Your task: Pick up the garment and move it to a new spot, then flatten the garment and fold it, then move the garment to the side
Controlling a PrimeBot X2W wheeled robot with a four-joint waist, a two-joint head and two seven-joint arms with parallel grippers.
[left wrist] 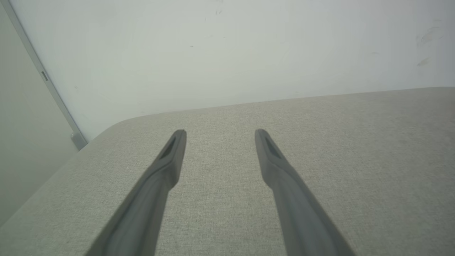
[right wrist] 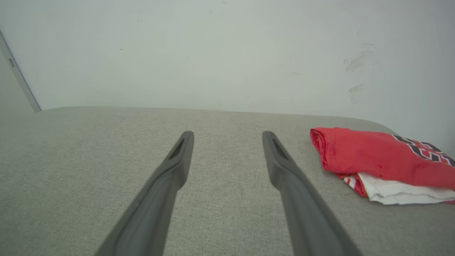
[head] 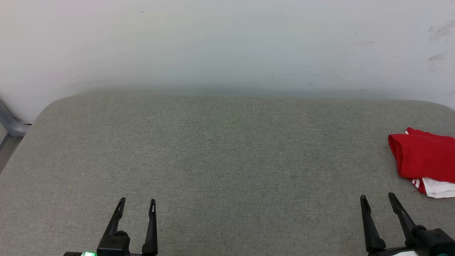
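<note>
Garment (head: pixel 423 158) folded on tabletop's (head: pixel 227 160) right side | your left tool (head: pixel 138 202) spread wide | your right tool (head: pixel 376 196) spread wide, near garment

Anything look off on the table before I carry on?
Nothing serious. The garment lies folded at the right of the table, a white sleeve poking out below the red fold. The wall has a few dark scuffs.

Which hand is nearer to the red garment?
Right. The right hand sits open just short of the garment, slightly to its left; the left hand is open far off to the garment's left.
</note>
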